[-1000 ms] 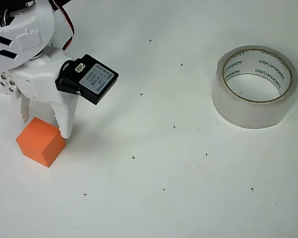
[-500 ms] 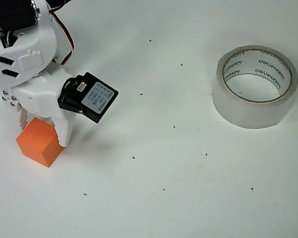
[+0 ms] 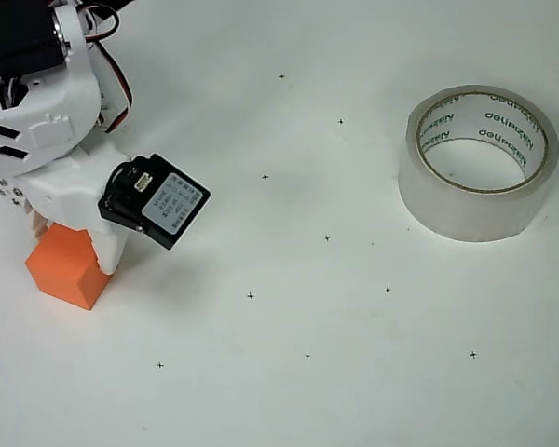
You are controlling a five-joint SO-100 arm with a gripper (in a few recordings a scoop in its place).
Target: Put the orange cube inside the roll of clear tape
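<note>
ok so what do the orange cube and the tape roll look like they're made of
The orange cube looks like foam or matte plastic: flat, even colour with no shine; which one is unclear. The tape roll looks like clear plastic film, cloudy grey and slightly glossy outside, wound on what seems a cardboard core, tan with green printed lettering inside.

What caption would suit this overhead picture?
White gripper straddling the orange cube at left, roll of clear tape waiting at right.

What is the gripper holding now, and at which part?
It cannot be told: the gripper straddles the orange cube's upper end, but the arm hides whether the fingers press.
</note>
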